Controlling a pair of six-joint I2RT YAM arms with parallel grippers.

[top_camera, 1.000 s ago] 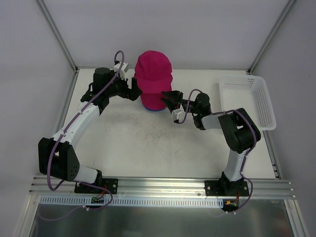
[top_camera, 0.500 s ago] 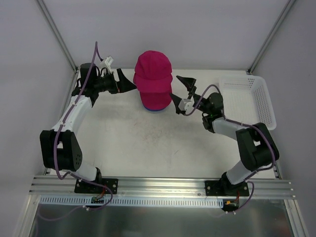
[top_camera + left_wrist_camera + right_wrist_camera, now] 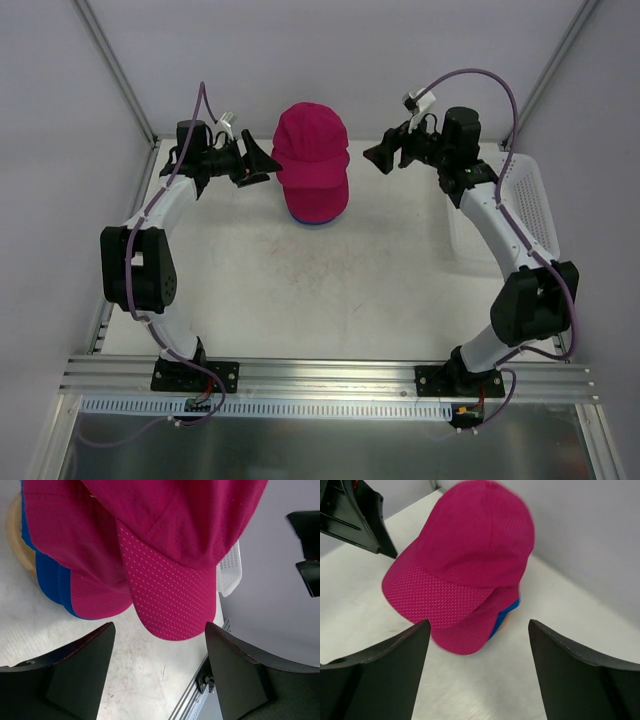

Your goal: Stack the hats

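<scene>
We see the left end effector and right end effector released and empty, flanking the stacked hats on the tabletop, magenta above blue.

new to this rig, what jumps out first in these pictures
A magenta cap sits at the back middle of the table, topping a second magenta cap and a blue hat. The left gripper and right gripper flank the stack, both open and empty. A white tray lies at the table's right edge.

Bright, even, diffuse light; soft faint shadows.
</scene>
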